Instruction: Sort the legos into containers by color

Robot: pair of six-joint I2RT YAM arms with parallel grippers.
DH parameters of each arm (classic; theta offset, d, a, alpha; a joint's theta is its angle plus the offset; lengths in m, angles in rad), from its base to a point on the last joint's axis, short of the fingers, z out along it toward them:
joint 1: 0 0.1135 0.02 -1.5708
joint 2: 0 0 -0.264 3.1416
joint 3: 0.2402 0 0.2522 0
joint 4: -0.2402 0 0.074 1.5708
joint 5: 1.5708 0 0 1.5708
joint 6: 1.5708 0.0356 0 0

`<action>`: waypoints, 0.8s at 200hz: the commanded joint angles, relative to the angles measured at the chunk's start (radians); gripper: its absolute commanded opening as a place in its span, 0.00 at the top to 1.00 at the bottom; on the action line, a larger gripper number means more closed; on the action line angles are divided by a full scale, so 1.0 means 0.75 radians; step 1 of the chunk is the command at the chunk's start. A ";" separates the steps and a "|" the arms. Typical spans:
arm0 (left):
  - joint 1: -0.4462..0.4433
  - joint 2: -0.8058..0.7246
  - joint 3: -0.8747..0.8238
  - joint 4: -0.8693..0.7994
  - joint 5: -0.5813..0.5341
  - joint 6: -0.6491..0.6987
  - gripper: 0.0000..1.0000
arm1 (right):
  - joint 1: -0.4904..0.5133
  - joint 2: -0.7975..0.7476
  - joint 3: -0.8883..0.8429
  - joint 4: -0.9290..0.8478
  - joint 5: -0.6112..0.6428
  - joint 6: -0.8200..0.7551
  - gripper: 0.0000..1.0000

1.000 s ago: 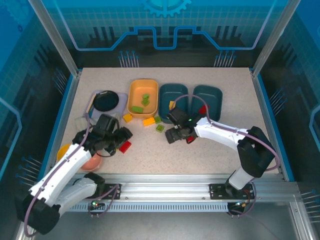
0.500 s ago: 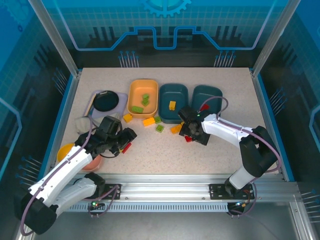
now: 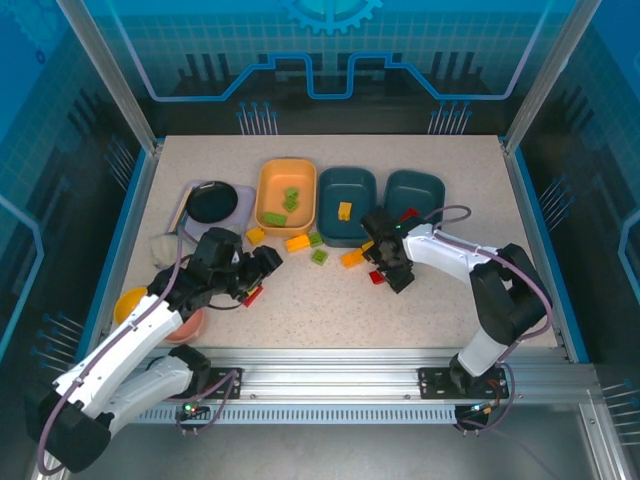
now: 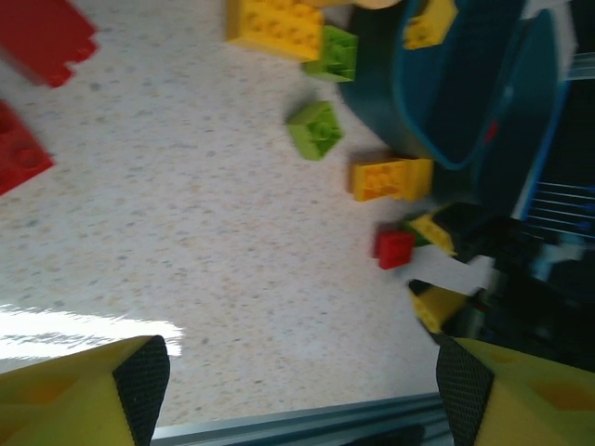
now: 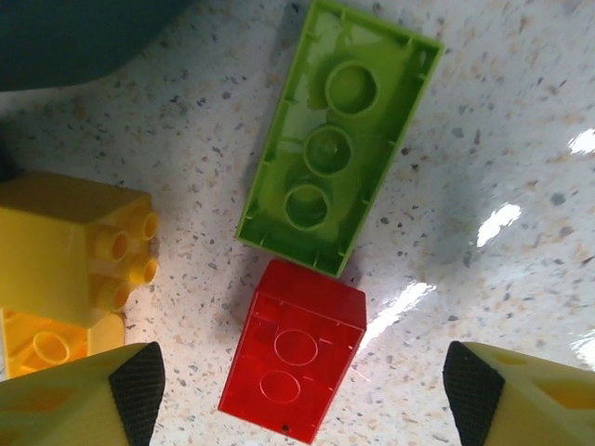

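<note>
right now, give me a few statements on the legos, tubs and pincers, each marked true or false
1. The yellow-orange tub holds green legos. True.
2. The middle teal tub holds a red lego. False: a yellow lego lies in it.
3. The right pincer is shut on a red lego. False: it is open, and the red lego lies on the table between its fingers.
4. The green lego beside that red one lies hollow side up. True.
5. The left pincer is open and holds nothing. True.
</note>
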 commanded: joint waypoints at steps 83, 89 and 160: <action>-0.011 0.032 -0.046 0.259 0.186 -0.001 0.20 | -0.026 0.095 -0.065 0.045 -0.049 0.122 0.65; -0.010 0.037 -0.046 0.261 0.186 0.001 0.20 | -0.025 0.070 -0.076 0.037 -0.052 0.120 0.68; -0.018 0.274 0.188 0.287 0.173 0.080 0.20 | -0.125 -0.282 0.190 -0.208 0.307 -0.537 0.72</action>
